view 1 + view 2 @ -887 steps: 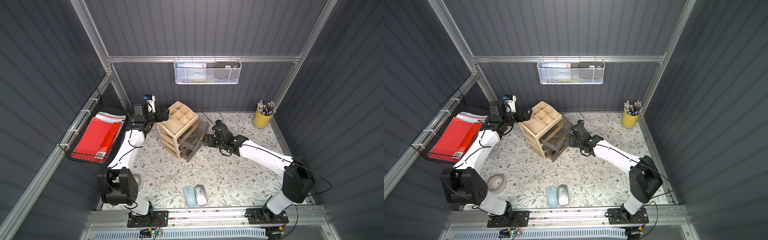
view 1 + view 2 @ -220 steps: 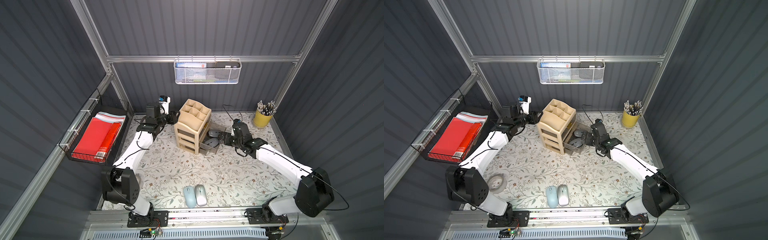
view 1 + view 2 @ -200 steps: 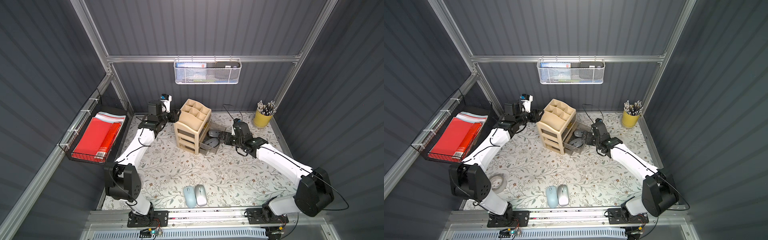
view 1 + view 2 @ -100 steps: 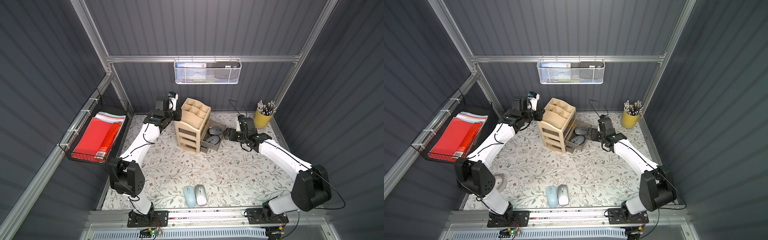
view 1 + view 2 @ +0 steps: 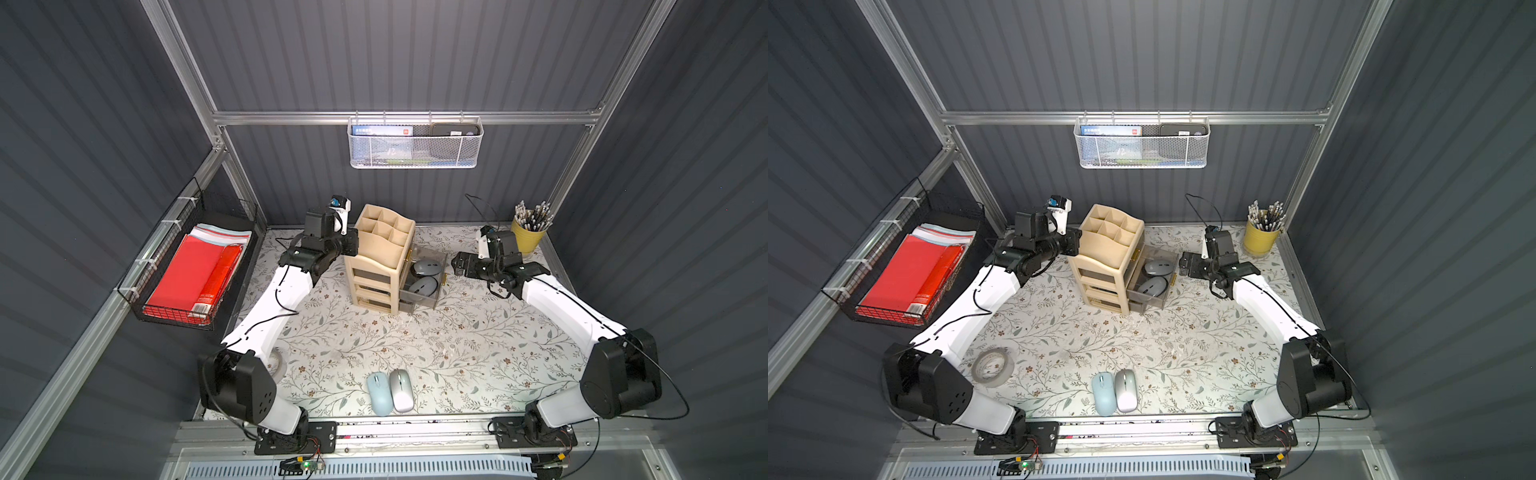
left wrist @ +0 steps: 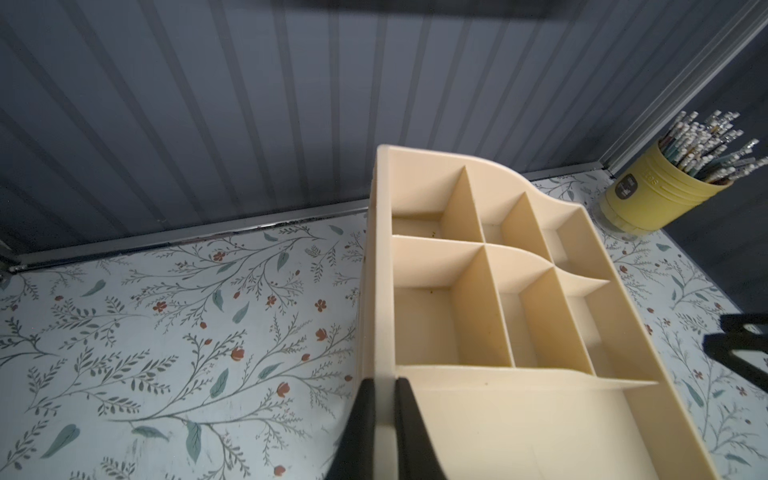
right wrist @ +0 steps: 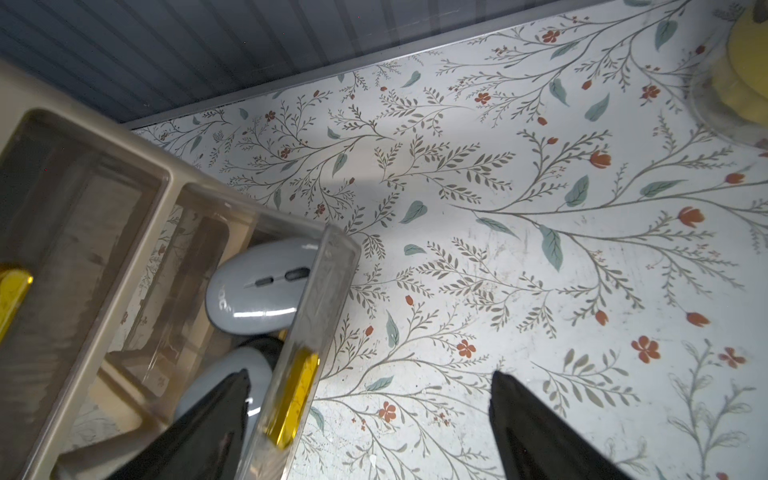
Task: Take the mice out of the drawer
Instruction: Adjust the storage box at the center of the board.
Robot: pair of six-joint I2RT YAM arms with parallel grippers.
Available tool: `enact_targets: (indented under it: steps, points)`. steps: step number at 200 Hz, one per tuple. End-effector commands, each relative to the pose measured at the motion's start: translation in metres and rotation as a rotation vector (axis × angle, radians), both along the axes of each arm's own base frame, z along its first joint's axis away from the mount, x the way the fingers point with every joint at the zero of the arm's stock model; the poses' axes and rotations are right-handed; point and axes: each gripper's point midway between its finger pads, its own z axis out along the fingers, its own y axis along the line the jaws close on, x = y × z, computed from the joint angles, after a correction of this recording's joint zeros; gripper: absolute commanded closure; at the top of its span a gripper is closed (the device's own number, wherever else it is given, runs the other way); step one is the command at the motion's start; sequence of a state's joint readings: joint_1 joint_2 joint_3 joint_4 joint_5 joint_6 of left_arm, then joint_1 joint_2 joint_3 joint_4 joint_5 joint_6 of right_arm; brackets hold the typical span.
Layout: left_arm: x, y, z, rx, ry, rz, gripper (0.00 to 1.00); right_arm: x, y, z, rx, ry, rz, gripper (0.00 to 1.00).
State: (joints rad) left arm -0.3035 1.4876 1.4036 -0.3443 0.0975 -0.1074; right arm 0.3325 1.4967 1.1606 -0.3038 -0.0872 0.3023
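Since the earlier frames, the beige plastic organizer (image 5: 384, 245) has turned and shifted to the right, one of its drawers still stands pulled out, and the left gripper (image 6: 384, 384) has closed. Its two black fingers clench the thin side wall of the organizer at a corner. The right gripper (image 5: 459, 266) has drawn back from the drawer. Its jaws are spread wide and hold nothing, just beside the front of the smoky transparent drawer with a gold handle (image 7: 320, 286).

Inside this drawer lie a grey oval mouse with a white logo (image 7: 262, 291) and a second grey mouse (image 5: 424, 286), side by side. Something black shows between them, but I cannot tell what it is.

A pale blue oval mouse (image 5: 380, 393) and a silver oval mouse (image 5: 401, 390) lie touching each other on the floral table cover (image 5: 457, 345), near the front edge and well apart from the drawer.
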Motion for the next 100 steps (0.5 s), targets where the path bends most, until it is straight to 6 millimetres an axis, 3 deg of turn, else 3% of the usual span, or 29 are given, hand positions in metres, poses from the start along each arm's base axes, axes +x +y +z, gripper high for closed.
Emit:
enact_targets:
  steps: [1, 30, 56, 100]
  points:
    - [-0.048, -0.014, -0.063, 0.049, 0.256, -0.136, 1.0, 0.002, 0.004, 0.012, 0.013, -0.014, 0.028, 0.06]
    - [-0.06, -0.032, -0.048, -0.011, 0.215, -0.244, 1.0, 0.003, 0.004, 0.013, 0.01, -0.017, 0.028, 0.06]
    - [-0.066, -0.043, -0.049, -0.021, 0.225, -0.276, 1.0, 0.006, 0.002, 0.014, -0.005, -0.015, 0.019, 0.06]
    - [-0.066, -0.063, -0.035, -0.074, 0.233, -0.354, 1.0, 0.011, 0.002, 0.014, -0.016, -0.001, 0.01, 0.06]
